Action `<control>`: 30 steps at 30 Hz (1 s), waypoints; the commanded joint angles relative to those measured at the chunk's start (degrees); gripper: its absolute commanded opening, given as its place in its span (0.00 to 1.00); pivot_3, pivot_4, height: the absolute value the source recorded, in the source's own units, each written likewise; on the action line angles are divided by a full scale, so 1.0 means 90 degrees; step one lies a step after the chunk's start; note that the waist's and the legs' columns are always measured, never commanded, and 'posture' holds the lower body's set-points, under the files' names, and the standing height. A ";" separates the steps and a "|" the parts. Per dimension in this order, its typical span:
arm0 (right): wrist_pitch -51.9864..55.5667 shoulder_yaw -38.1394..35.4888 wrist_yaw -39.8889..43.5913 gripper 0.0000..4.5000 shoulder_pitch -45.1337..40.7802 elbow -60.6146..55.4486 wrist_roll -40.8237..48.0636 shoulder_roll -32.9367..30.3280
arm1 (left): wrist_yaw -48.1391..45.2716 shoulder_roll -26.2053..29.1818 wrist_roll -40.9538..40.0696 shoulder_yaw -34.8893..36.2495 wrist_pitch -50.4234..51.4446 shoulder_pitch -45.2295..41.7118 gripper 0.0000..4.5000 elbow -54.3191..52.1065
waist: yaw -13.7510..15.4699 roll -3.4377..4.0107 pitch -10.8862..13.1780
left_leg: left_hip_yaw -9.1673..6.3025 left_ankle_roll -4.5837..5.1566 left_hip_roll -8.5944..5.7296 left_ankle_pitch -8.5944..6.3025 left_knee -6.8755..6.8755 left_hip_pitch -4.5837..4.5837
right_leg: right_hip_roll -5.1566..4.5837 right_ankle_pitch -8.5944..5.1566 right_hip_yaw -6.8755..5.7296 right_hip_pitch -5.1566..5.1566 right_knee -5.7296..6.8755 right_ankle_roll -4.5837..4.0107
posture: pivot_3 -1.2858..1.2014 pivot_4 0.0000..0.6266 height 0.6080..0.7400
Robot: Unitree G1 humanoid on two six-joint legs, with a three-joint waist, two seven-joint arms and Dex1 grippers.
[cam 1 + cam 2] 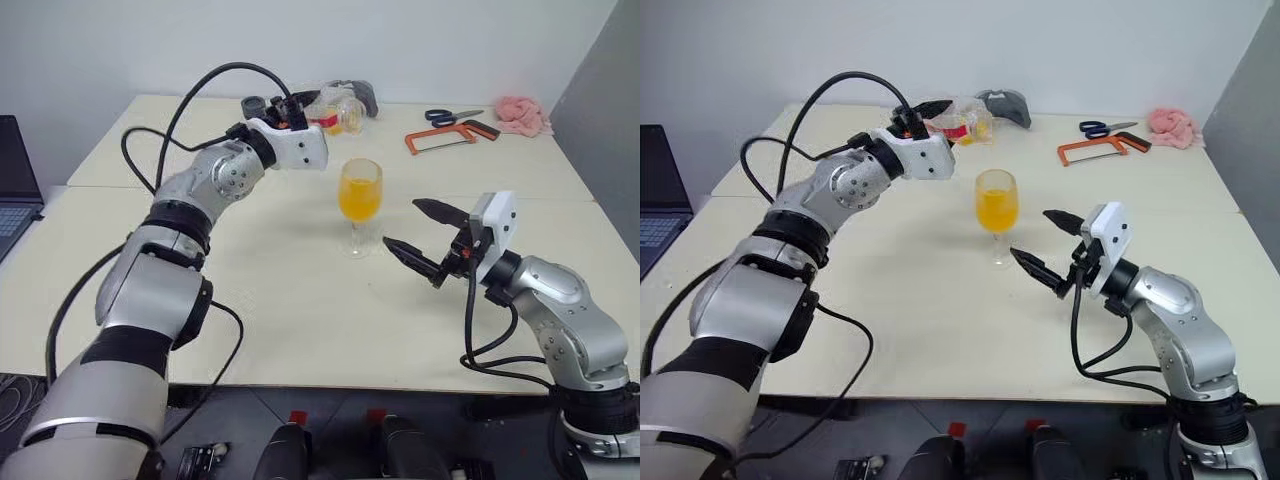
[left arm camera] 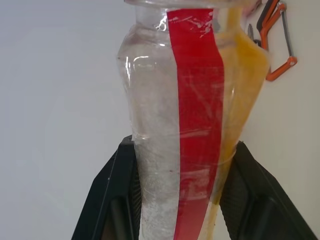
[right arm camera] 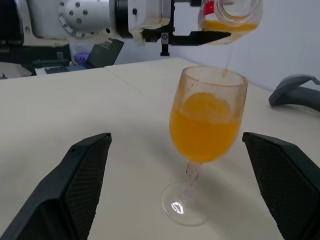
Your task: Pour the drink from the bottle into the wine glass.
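Note:
The wine glass (image 1: 360, 197) stands upright at the middle of the table (image 1: 290, 310), about two-thirds full of the orange drink (image 3: 202, 132). Above and just behind it, my left gripper (image 1: 314, 113) is shut on the bottle (image 1: 338, 117), which is tipped over with its open mouth over the glass. A thin stream (image 3: 227, 61) runs from the mouth into the glass, and a little drink (image 2: 246, 75) lies along the bottle's lower side. The black fingers (image 2: 112, 200) clamp the bottle at its red stripe (image 2: 197, 125). My right gripper (image 1: 400, 223) is open, level, just right of the glass and holding nothing.
At the back right of the table lie an orange hacksaw (image 1: 447, 137), blue scissors (image 1: 450, 116) and a pink cloth (image 1: 523, 115). A grey object (image 1: 362, 95) lies behind the bottle. A laptop (image 1: 15, 190) sits off the table's left side.

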 commanded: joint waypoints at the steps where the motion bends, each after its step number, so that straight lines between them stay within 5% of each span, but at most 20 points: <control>1: -0.0142 -0.0080 -0.0146 1.00 -0.0187 -0.0237 -0.0026 0.0079 | -0.0630 -0.0170 -0.1076 0.0812 0.0468 0.0059 0.37 -0.0354 | 0.0001 0.0000 0.0000 | 0.0000 0.0000 0.0000 0.0000 0.0000 0.0000 | 0.0000 0.0000 0.0000 0.0000 0.0001 0.0000 | 0.52 0.24 1.00; 8: 0.0555 0.0446 0.0193 1.00 -0.0182 -0.0789 0.0214 -0.0231 | -0.2003 -0.0389 -0.3408 0.2539 0.2631 0.1140 0.37 -0.1638 | -0.0088 0.0004 -0.0004 | -0.0005 -0.0003 0.0012 0.0001 0.0001 0.0002 | 0.0000 0.0000 0.0000 -0.0001 0.0006 -0.0001 | 0.52 0.24 1.00; 16: 0.1464 0.1220 -0.0739 1.00 -0.0799 -0.0705 -0.0417 0.0225 | -0.2409 -0.0004 -0.4659 0.3444 0.5344 0.3429 0.37 -0.4443 | -0.0252 0.0003 -0.0005 | -0.0045 -0.0011 0.0029 0.0007 0.0005 0.0009 | 0.0002 0.0000 0.0003 -0.0001 0.0018 -0.0002 | 0.52 0.24 1.00; 30: 0.1734 0.1747 -0.0762 1.00 -0.1332 -0.0389 -0.0834 0.0643 | -0.1829 -0.0085 -0.4743 0.3913 0.5374 0.4405 0.37 -0.4891 | -0.0011 -0.0012 -0.0014 | -0.0072 0.0000 0.0017 0.0001 0.0035 -0.0001 | -0.0013 0.0001 -0.0013 0.0011 0.0016 -0.0002 | 0.52 0.24 1.00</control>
